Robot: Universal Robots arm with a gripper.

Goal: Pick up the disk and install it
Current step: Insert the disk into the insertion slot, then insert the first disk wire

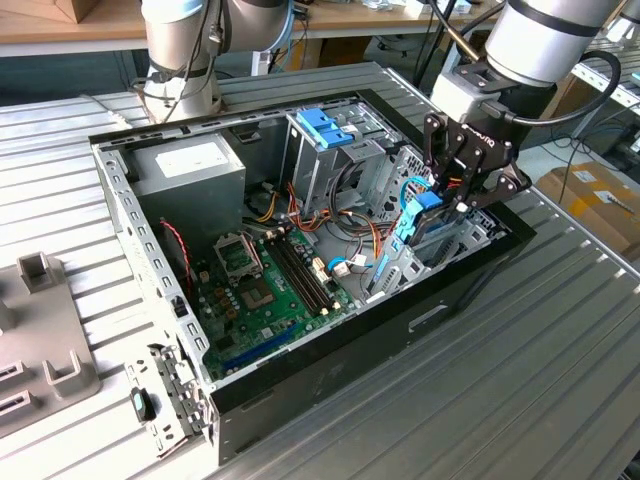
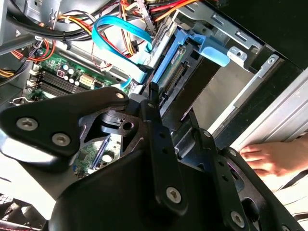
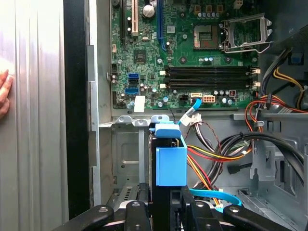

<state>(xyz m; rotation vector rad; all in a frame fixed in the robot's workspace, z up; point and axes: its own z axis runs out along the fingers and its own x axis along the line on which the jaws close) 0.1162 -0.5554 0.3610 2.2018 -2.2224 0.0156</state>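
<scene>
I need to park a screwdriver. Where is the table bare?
Bare: the table beyond the case at the exterior view's right, and a strip between case and grey fixtures. Crowded: inside the case, with cables around the hand holding the disk.

Exterior view: room light coming evenly from overhead, bright. Ribs of the table [image 1: 560,330] throwing a pale sheen; shell of the arm [image 1: 550,35] glaring near white. Inside of the case [image 1: 330,385] sitting dimmer, the bay under the gripper [image 1: 450,200] lying in soft shade.

First wrist view: table strip washing out almost to white; board [image 3: 192,53] showing evenly lit and crisp; blue rail of the disk [image 3: 171,166] reading saturated.

Second wrist view: gripper links looming dark and soft close to the lens; a white patch blowing out at one corner.
</scene>
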